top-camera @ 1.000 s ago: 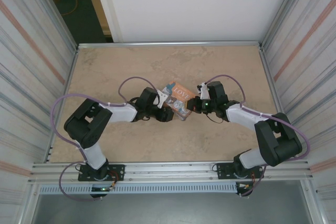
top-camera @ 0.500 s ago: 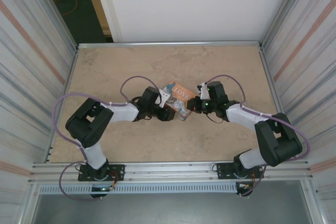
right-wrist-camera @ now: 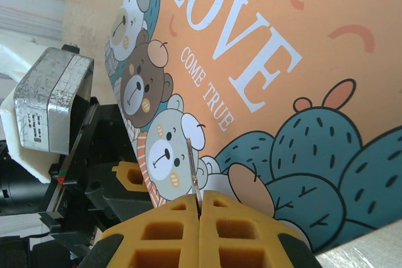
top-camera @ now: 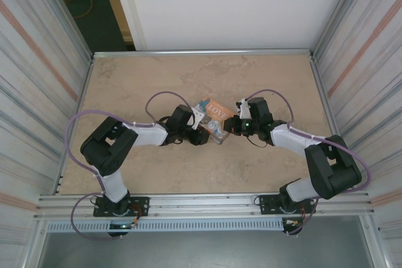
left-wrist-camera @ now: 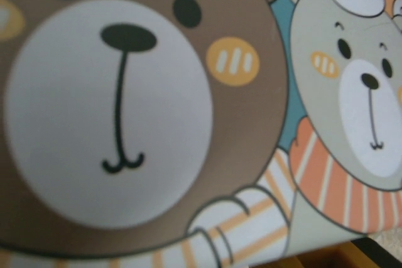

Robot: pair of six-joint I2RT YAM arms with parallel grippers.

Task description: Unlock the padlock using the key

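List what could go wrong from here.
1. The right gripper pinches only the base of the thin key. Pressing the key against the box could twist it or knock it loose.
2. The left gripper is right up against the box, so a shove could slide the box away from the key.

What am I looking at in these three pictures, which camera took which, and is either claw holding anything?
Two robot arms are bolted at the near edge of a table: left arm and right arm. The overhead picture looks down from behind them; the other two come from wrist cameras. On the table sits an orange cartoon box printed LOVE, between the grippers. The right gripper has its yellow pads pressed shut on a thin silvery blade, apparently the key. The left gripper is at the box's left end, its camera close against the printed bears; whether it grips the box I cannot tell.
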